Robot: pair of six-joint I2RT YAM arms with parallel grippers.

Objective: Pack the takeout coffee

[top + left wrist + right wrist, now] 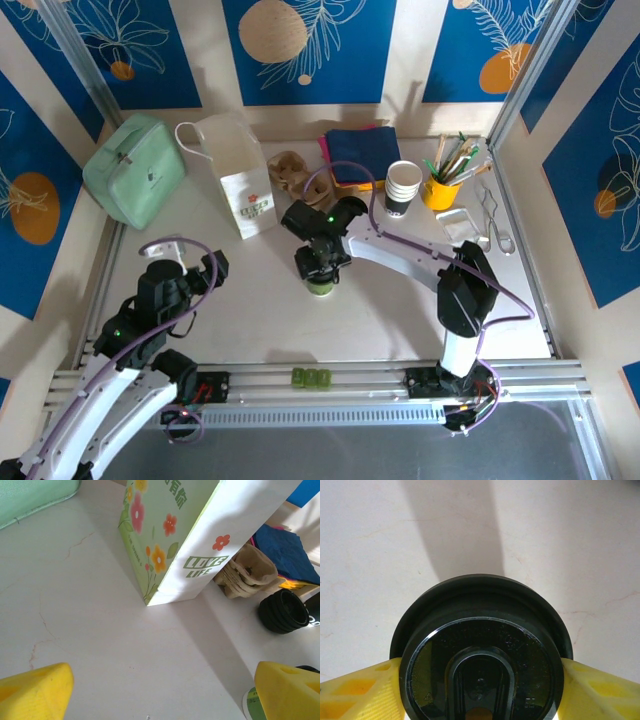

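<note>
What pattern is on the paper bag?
Coloured flowers on the white and green paper bag; best in left wrist view.

My pale table [250, 320] carries a green case [135, 170], a paper bag [243, 185], stacked white cups [403, 187] and a black-lidded cup [480, 650].

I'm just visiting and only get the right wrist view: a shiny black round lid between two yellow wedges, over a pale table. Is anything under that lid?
Observer: Yes. In the top view something green, seemingly a cup, stands mid-table directly beneath the right gripper.
Operator: Any more cups around?
Observer: A stack of white takeout cups stands toward the far edge, right of centre, beside a yellow pot holding brushes.
</note>
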